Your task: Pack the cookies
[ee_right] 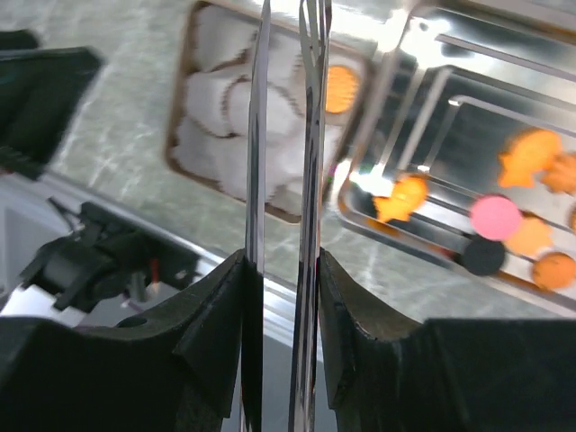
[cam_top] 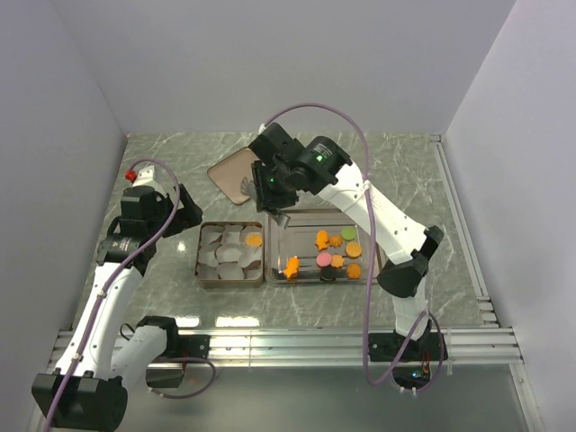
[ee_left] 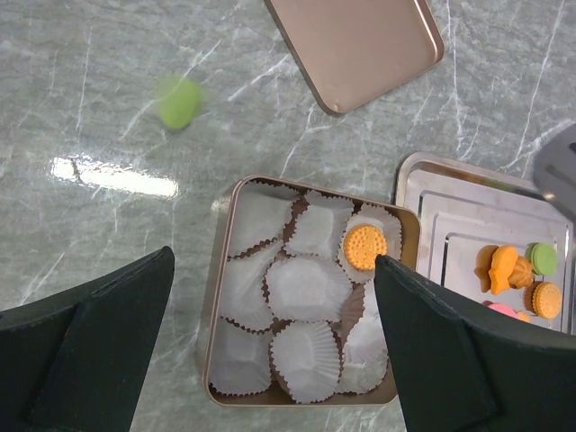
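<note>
The cookies [cam_top: 335,252] lie on a steel tray [cam_top: 369,225]: orange rounds and fish shapes, one pink [ee_right: 496,217], one dark [ee_right: 483,256], one green [ee_left: 543,258]. One orange round cookie [ee_left: 364,246] sits in a white paper cup in the brown tin [ee_left: 220,297], and shows from above too [cam_top: 255,239]. My left gripper [ee_left: 273,261] is open and empty beside the tin. My right gripper [ee_right: 282,270] is partly open around metal tongs [ee_right: 261,135], held above the gap between tin and tray; the tong tips are out of view. From above, the right gripper [cam_top: 274,184] hangs over the tray's far left corner.
The tin [cam_top: 200,256] is left of the tray, filled with several paper cups. Its lid [cam_top: 236,171] lies flat behind them, seen also from the left wrist [ee_left: 355,45]. A blurred green spot [ee_left: 180,101] shows on the marble left of the lid. White walls enclose the table.
</note>
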You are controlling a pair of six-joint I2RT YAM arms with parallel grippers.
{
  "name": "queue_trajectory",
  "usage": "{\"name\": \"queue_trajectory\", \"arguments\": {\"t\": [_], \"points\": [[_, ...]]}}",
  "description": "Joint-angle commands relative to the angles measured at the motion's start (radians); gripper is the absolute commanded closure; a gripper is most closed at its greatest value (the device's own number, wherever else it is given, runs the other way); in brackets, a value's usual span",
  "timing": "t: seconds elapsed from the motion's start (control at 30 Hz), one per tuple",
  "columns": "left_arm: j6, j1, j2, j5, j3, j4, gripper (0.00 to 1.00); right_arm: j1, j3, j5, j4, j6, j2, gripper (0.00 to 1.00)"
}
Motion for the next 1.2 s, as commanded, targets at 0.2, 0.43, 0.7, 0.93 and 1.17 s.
{"name": "queue_trajectory", "arguments": {"t": [0.2,0.43,0.7,0.93,1.17], "points": [[-0.003,-0.006,0.003,-0.007,0.005,0.022,0.00,0.045,-0.041,-0.076,0.034,-0.004,0.008,0.58],[-0.013,-0.011,-0.011,-0.051,0.005,0.013,0.00,0.053,-0.040,-0.052,0.049,-0.021,0.026,0.58],[-0.010,-0.011,0.008,-0.047,0.006,0.013,0.01,-0.027,-0.286,0.097,0.026,0.001,-0.122,0.44],[-0.009,-0.015,0.020,-0.035,0.005,0.018,0.01,-0.128,-0.816,0.038,0.158,0.030,-0.423,0.42],[-0.006,-0.018,0.019,-0.024,0.003,0.022,0.01,0.025,-0.899,-0.015,0.195,0.096,-0.417,0.40]]}}
